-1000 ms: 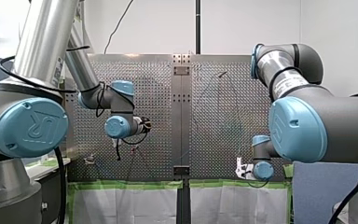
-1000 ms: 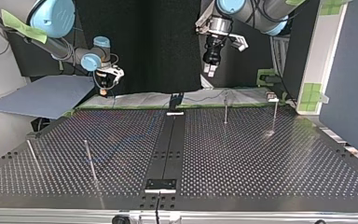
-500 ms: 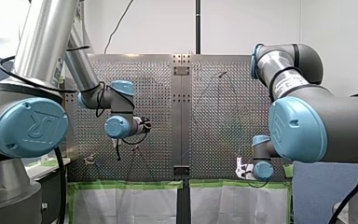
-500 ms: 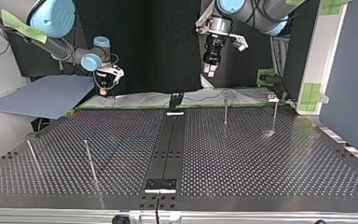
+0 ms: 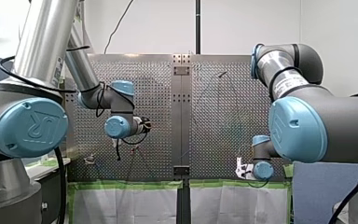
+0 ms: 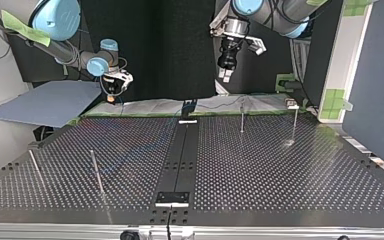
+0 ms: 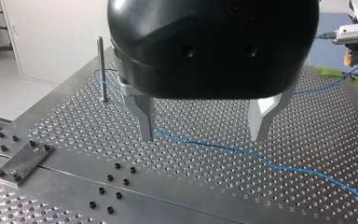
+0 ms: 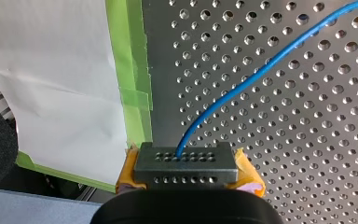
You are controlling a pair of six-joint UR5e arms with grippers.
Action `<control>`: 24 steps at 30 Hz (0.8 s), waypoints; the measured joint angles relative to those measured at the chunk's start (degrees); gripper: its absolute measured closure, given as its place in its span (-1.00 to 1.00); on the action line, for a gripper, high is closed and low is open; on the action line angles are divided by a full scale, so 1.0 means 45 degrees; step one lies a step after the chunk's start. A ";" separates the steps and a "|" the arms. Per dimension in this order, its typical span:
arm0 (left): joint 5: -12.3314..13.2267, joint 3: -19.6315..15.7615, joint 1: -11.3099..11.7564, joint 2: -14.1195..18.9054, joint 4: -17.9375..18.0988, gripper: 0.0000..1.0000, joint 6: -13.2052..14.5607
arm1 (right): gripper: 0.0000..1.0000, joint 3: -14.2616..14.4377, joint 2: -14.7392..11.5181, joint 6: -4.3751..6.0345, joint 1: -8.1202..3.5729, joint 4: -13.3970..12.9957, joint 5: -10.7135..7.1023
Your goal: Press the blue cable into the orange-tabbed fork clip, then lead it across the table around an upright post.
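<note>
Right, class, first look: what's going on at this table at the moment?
My right gripper is shut on the blue cable, near the green tape at the edge of the perforated table. From there the cable lies loose across the table. My left gripper hangs open above a stretch of it, touching nothing, with an upright post standing ahead of it.

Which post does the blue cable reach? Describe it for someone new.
In the top view, take the dark centre strip and look to that view's left, where two thin upright posts stand. It is the post nearer the strip: the blue cable runs to its foot, while the outer post stands bare.
</note>
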 joint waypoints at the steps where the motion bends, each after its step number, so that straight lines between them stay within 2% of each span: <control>1: 0.0000 0.0000 0.0000 0.0000 0.0000 -0.96 0.0000 | 1.00 0.0000 0.0001 -0.0001 0.0000 0.0000 -0.0001; 24: 0.0000 0.0000 0.0000 0.0000 0.0000 -0.96 0.0000 | 1.00 0.0000 0.0000 -0.0001 0.0001 0.0000 -0.0001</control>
